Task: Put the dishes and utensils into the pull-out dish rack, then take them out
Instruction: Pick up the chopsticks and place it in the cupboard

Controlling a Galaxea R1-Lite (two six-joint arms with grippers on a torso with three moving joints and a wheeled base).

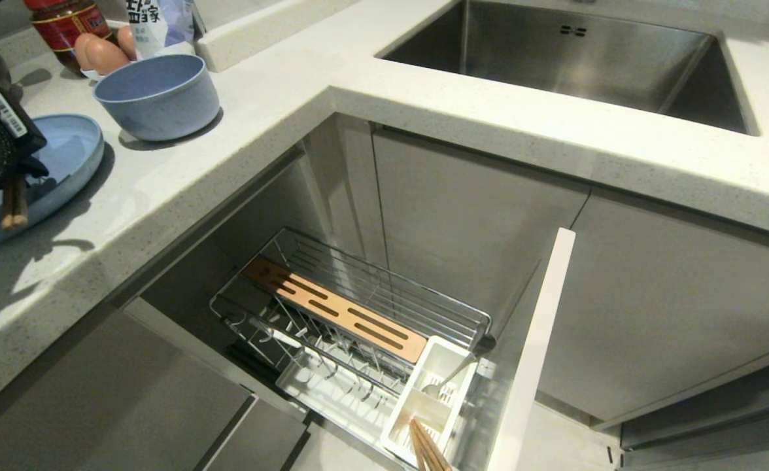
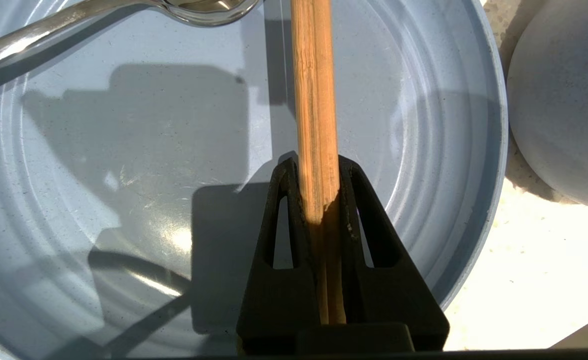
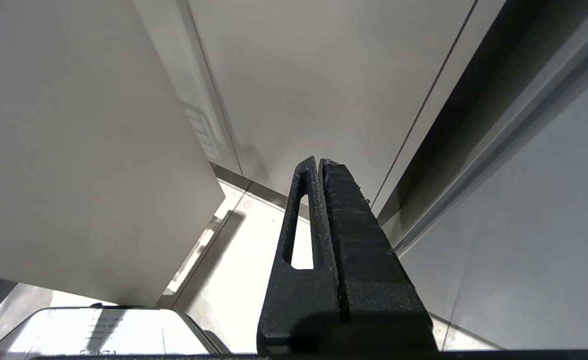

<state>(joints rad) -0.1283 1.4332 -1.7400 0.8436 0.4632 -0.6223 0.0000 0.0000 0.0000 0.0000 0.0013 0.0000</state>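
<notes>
While the pull-out dish rack (image 1: 352, 320) stands drawn out at the lower centre of the head view, a pair of chopsticks (image 2: 316, 110) is clamped between the jaws of the left gripper (image 2: 318, 167) over the light-blue plate (image 2: 124, 165) on the worktop (image 1: 273, 98) at far left, apparently for carrying to the white caddy (image 1: 431, 392). The right gripper (image 3: 319, 165) is held idle beside cabinet fronts, jaws pressed together on nothing.
</notes>
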